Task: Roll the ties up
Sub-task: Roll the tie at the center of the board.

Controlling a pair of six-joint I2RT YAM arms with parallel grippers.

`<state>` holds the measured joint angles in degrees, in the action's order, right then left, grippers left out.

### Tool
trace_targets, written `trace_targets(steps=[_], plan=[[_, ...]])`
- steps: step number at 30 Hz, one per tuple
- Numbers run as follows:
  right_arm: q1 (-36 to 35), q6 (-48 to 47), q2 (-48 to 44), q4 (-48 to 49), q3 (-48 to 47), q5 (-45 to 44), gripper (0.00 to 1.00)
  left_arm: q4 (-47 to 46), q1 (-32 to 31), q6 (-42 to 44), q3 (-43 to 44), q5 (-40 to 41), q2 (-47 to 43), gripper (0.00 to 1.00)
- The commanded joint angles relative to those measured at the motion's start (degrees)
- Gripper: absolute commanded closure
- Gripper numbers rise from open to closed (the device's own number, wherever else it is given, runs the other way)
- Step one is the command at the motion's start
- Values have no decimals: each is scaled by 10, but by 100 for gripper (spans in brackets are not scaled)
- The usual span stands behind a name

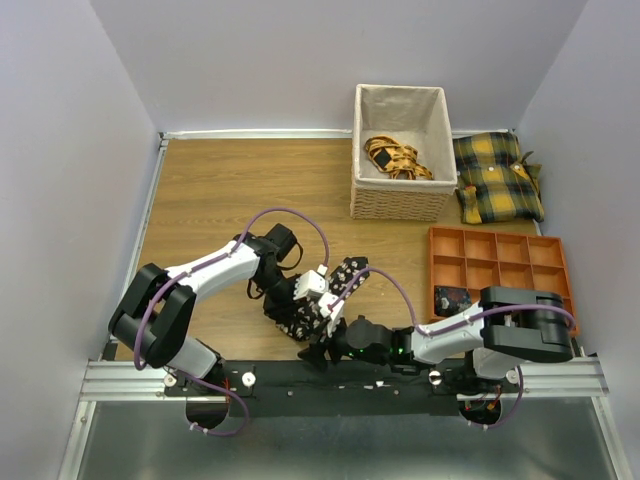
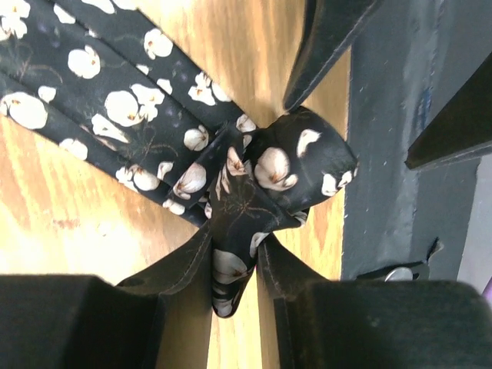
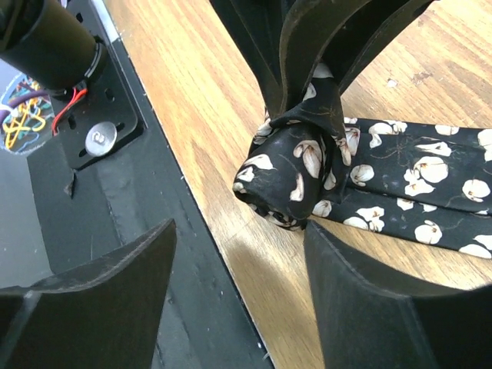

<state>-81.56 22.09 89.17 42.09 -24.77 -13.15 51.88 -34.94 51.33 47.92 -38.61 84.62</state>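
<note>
Pinching left gripper (image 2: 234,257): I see its jaws clamped on the tie (image 2: 269,165) at its rolled end.
Right gripper (image 3: 240,246): jaws spread wide, roll just ahead, untouched.

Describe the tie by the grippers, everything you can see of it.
The tie is black, thin fabric printed with small white flowers. One end is wound into a small coil by the table's near edge; the rest lies flat as a strip. The left gripper pinches fabric at the coil. The right gripper is open at it; contact unclear.
</note>
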Motion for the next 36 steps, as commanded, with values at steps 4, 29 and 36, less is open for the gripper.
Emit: trace_targets(steps=[4,29,36], plan=[[44,156,76,-75,-26,-123,60,90,-26,134,-2,-67,-34,62],[56,490,105,-250,-57,-206,73,88,-37,77,-16,-54,-66,53],[58,541,112,-280,-50,-203,76,93,-36,92,-12,-66,-49,51]])
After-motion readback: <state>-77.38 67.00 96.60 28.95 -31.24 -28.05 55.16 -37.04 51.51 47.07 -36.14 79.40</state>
